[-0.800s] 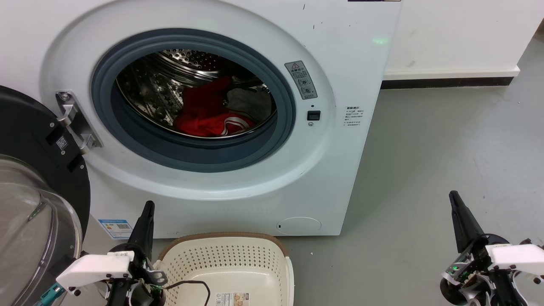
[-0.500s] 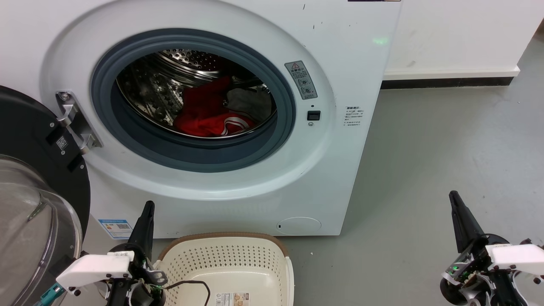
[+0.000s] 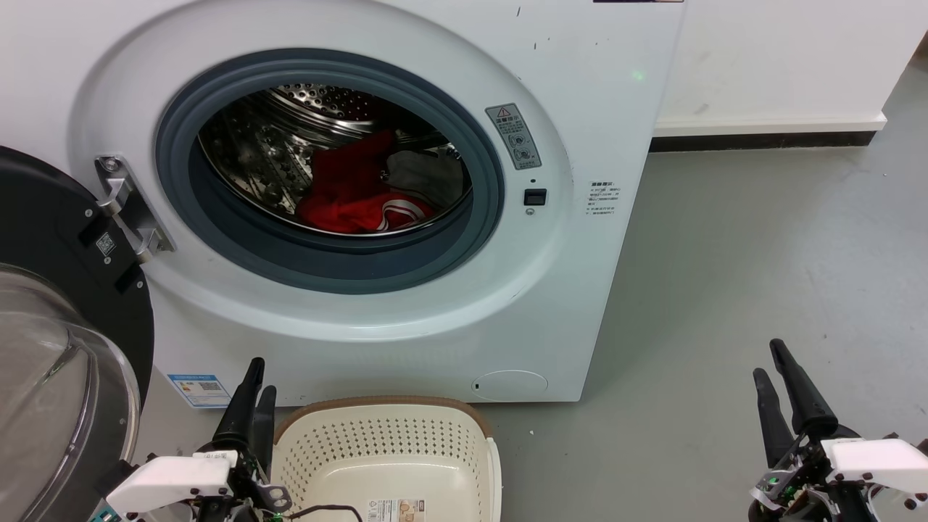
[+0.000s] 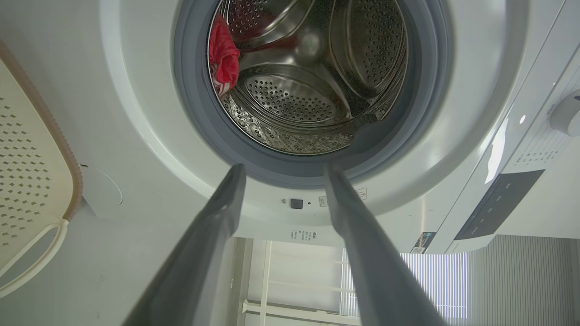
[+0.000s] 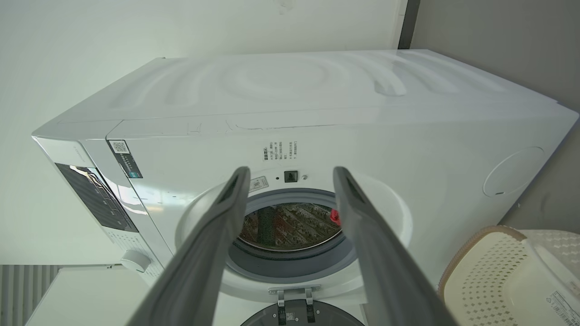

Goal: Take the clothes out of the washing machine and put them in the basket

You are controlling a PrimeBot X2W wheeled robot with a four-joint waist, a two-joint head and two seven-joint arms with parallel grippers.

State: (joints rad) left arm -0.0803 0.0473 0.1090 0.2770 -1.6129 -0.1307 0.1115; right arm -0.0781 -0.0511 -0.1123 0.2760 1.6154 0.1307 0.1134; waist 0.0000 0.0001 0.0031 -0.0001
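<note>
Washing machine: your washing machine (image 3: 580,109) stood with its round porthole uncovered. The dark-framed door (image 3: 51,239) was swung out on the robot's left.

Drum: the perforated steel drum (image 3: 279,156) showed through the grey rim in the head view and in both wrist views.

Clothes: the clothes (image 3: 359,196) lay inside the drum, low and toward its right side. The red fabric (image 3: 341,185) with white stripe trim sat in front. The whitish-grey piece (image 3: 428,174) touched it from behind and to the right.

Basket: the basket (image 3: 384,401) sat on the grey floor (image 3: 725,254), just before the foot of the machine and below the porthole.

Left gripper: your left gripper (image 3: 261,377) hung low, just beside the basket's left edge, with its fingers pointing up at the machine's front. In the left wrist view its fingers (image 4: 213,235) stood apart with a clear gap and gripped nothing.

Right gripper: your right gripper (image 3: 767,359) was over the floor, well to the right of the machine and the basket. In the right wrist view its fingers (image 5: 217,231) were spread, with the porthole showing between them and nothing held.

Warning sticker: the warning sticker (image 3: 513,135) sat on the white front, just right of the porthole rim.
</note>
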